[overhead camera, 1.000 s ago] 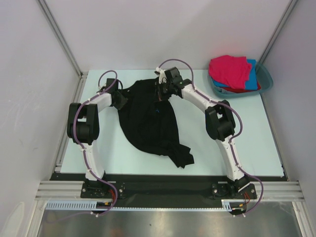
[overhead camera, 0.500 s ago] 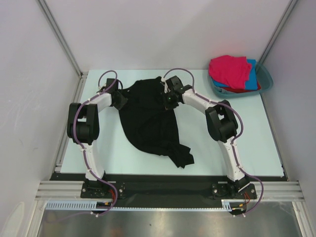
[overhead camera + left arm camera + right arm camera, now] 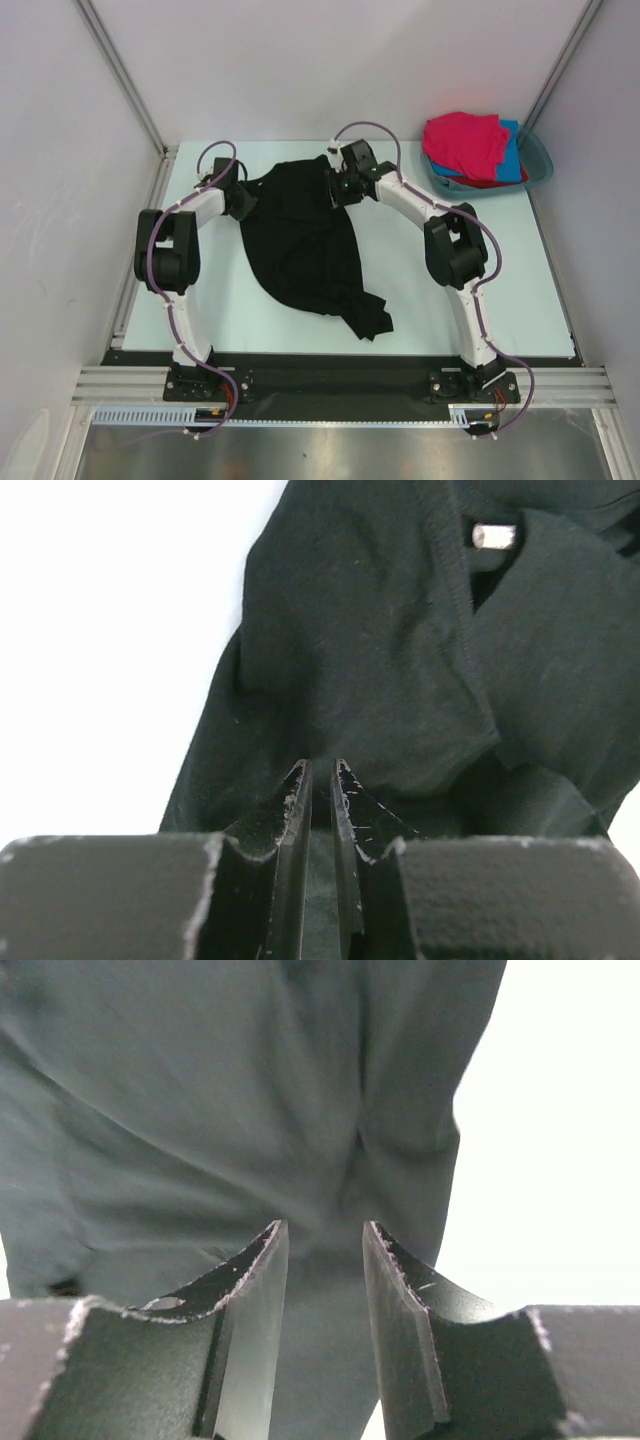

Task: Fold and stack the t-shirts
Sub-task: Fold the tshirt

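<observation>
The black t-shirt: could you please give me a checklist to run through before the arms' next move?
1. Grip of the left hand on the black t-shirt: ok, fingers closed on cloth.
2. Grip of the right hand on it: not ok, jaws apart.
3. Shirt lying flat: not ok, bunched, near corner twisted.
4. Shirt wholly on the table: ok.
5. The other shirts out of the way in the basin: ok.

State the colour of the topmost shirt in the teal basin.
The top shirt is magenta-pink; best seen from the top external view.
</observation>
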Controlling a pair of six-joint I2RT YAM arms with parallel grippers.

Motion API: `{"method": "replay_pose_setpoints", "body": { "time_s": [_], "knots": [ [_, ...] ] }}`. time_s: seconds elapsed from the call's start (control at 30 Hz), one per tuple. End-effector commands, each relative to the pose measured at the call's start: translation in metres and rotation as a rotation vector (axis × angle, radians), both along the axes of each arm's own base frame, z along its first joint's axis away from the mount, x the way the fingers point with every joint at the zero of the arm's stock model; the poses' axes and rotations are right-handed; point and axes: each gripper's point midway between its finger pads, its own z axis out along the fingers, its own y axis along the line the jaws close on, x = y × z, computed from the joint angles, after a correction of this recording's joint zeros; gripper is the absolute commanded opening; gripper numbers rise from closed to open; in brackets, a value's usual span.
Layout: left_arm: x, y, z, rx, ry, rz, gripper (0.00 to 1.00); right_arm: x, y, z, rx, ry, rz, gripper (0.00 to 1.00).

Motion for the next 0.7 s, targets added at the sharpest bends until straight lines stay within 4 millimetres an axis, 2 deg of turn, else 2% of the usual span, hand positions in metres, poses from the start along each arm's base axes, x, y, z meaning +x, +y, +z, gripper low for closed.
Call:
{"method": "replay_pose_setpoints", "body": {
  "time_s": [0.0, 0.07, 0.1, 0.13, 0.27, 0.67],
  "knots": [
    [0.023, 0.008, 0.048, 0.016, -0.137, -0.002, 0.18, 0.036, 0.019, 0.057, 0.096, -0.154, 0.067, 0.42],
    [0.028, 0.007, 0.053, 0.016, -0.146, -0.013, 0.18, 0.047, 0.021, 0.047, 0.097, -0.146, 0.082, 0.42],
    [0.033, 0.006, 0.056, 0.013, -0.155, -0.017, 0.18, 0.053, 0.027, 0.06, 0.125, -0.167, 0.102, 0.43],
    [0.034, 0.005, 0.058, 0.014, -0.158, -0.02, 0.18, 0.057, 0.03, 0.046, 0.126, -0.147, 0.115, 0.43],
    [0.035, 0.005, 0.057, 0.019, -0.159, -0.026, 0.18, 0.067, 0.039, 0.039, 0.179, -0.109, 0.149, 0.45],
    [0.035, 0.005, 0.05, 0.019, -0.153, -0.036, 0.18, 0.065, 0.045, 0.007, 0.216, -0.059, 0.19, 0.49]
  ]
}}
